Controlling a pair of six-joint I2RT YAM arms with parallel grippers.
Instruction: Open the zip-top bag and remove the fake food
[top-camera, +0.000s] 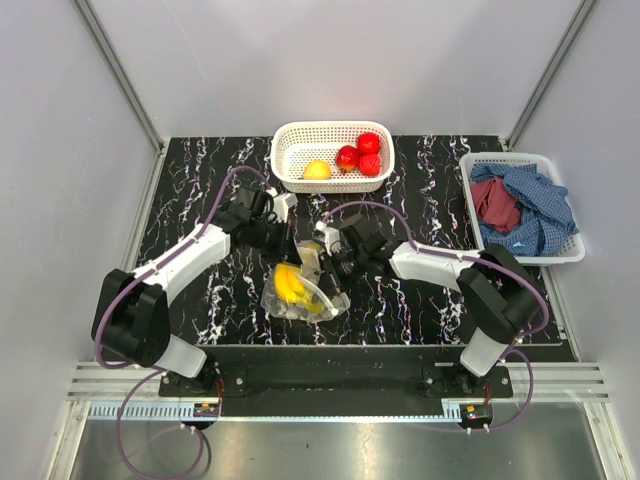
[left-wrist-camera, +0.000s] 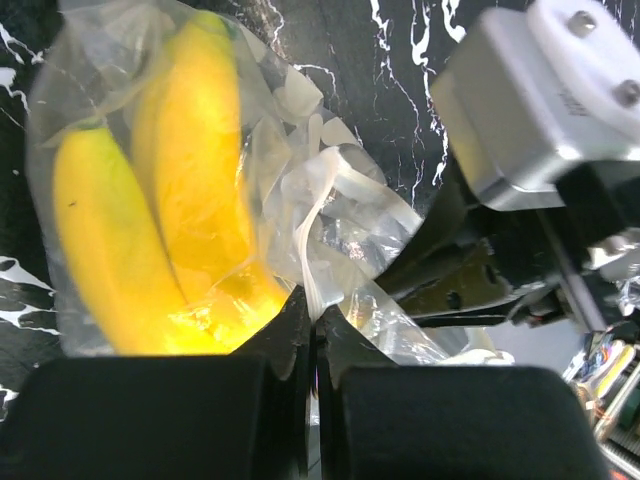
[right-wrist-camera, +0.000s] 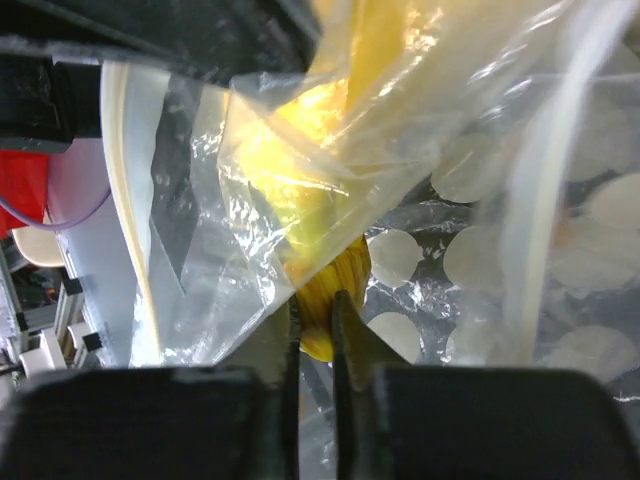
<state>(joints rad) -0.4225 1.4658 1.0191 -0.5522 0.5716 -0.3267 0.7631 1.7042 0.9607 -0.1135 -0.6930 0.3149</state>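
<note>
The clear dotted zip-top bag (top-camera: 300, 295) lies on the black marbled table between the arms, with the yellow banana bunch (top-camera: 289, 283) inside it. My left gripper (top-camera: 287, 243) is shut on a fold of the bag's plastic (left-wrist-camera: 318, 260); the bananas (left-wrist-camera: 170, 190) show through the film beside it. My right gripper (top-camera: 327, 262) is shut on the bag's film, by the banana's stem end (right-wrist-camera: 335, 290). Three red apple-like fruits (top-camera: 360, 155) and a yellow-orange fruit (top-camera: 317, 170) lie in the white mesh basket (top-camera: 290, 135).
A white basket (top-camera: 572, 250) with red and blue cloths stands at the right edge. The fruit basket stands at the back centre. The two grippers are close together over the bag.
</note>
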